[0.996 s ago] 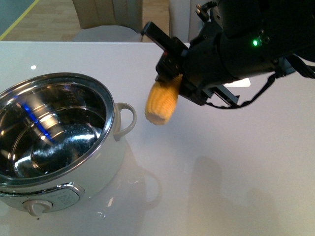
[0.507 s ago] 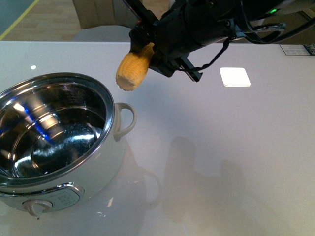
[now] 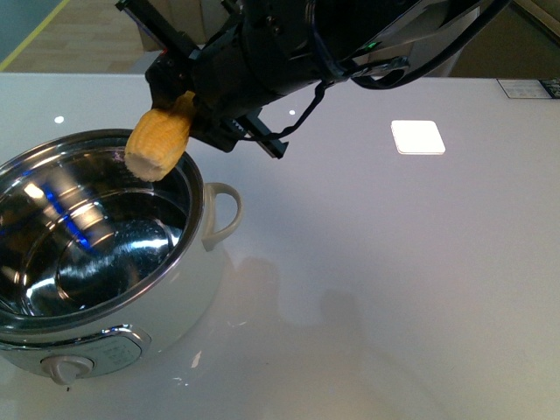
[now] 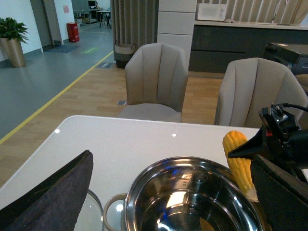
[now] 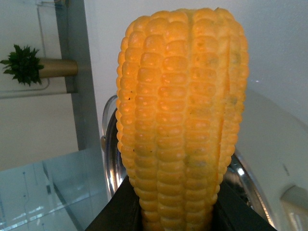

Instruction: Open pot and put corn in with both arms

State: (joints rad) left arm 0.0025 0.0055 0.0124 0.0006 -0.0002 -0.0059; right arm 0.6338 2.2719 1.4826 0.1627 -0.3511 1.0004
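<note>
Right end effector [image 3: 181, 98] clamps corn [image 3: 157, 140], arm outstretched

— Right arm [image 3: 289, 52], casing?
— Bulky, matt black all over, built of blocky housings. A small green light [image 3: 373, 45] shows on one section.
— Wiring?
— Black cables [image 3: 455, 44] run exposed and loop off the housing, with a thinner one under it.
— Right gripper?
— Its fingers [image 3: 153, 24] are broad, tapering black wedges.
— Left side?
— Only the left gripper's fingers [image 4: 53, 192] show, in the left wrist view. They are broad, dark grey-black and faintly textured.
</note>
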